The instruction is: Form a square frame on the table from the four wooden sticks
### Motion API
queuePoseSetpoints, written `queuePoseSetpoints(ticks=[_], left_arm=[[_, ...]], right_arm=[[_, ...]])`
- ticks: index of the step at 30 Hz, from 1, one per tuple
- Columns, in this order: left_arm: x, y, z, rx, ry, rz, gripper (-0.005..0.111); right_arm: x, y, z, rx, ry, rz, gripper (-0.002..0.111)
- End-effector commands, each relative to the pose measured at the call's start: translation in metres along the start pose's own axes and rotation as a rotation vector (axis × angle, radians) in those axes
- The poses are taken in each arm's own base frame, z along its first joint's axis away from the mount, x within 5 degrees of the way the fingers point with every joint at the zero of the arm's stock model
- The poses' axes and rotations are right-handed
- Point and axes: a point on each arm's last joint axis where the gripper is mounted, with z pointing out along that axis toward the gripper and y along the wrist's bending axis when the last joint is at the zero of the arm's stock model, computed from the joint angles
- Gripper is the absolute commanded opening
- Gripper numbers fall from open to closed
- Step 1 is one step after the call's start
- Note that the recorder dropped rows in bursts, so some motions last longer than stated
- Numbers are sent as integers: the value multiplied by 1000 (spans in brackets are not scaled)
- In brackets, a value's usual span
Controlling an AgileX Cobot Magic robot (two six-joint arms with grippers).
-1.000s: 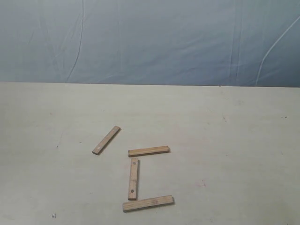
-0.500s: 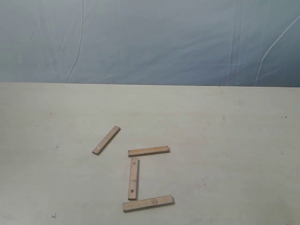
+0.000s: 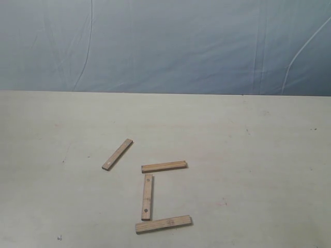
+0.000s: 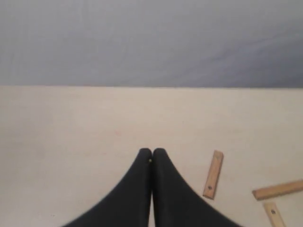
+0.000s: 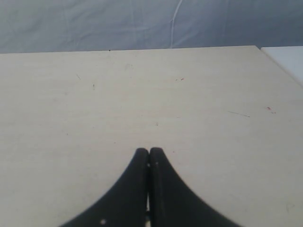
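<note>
Four wooden sticks lie on the table (image 3: 248, 170). One slanted stick (image 3: 117, 154) lies apart at the left. A level stick (image 3: 164, 166), an upright stick (image 3: 147, 197) below it and a second level stick (image 3: 163, 223) at the bottom form three sides of a rough open shape. Neither arm shows in the exterior view. In the left wrist view my left gripper (image 4: 152, 152) is shut and empty, with the slanted stick (image 4: 213, 174) beside it and two more stick ends (image 4: 278, 189) (image 4: 273, 214) further off. My right gripper (image 5: 149, 152) is shut and empty above bare table (image 5: 199, 94).
A wrinkled blue-grey backdrop (image 3: 165, 46) hangs behind the table's far edge. In the right wrist view a white surface (image 5: 286, 59) lies beyond the table's corner. Small specks and scuffs mark the tabletop.
</note>
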Motion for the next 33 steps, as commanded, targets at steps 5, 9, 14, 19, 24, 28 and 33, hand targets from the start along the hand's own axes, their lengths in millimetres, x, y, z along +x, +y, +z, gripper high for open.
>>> queuePoseSetpoints(ticks=[5,9,14,19,24,28,33], left_arm=[[-24,-31,69,267,252,338,0],[-15,-44,93,375,370,468,0],[-6,-66,125,477,434,543,0],[0,-94,167,569,450,687,0],[10,-116,205,633,478,765,0],[18,-134,233,671,491,802,0],[29,-153,260,729,522,849,0]], right_arm=[[-1,0,-1,-5,-18,-6,-1],[-1,0,-1,-5,-18,-6,-1],[-1,0,-1,-5,-18,-6,-1],[-1,0,-1,-5,-18,-6,-1],[-1,0,-1,-5,-18,-6,-1],[-1,0,-1,-5,-18,-6,-1],[-1,0,-1,-5,-18,-6,-1]])
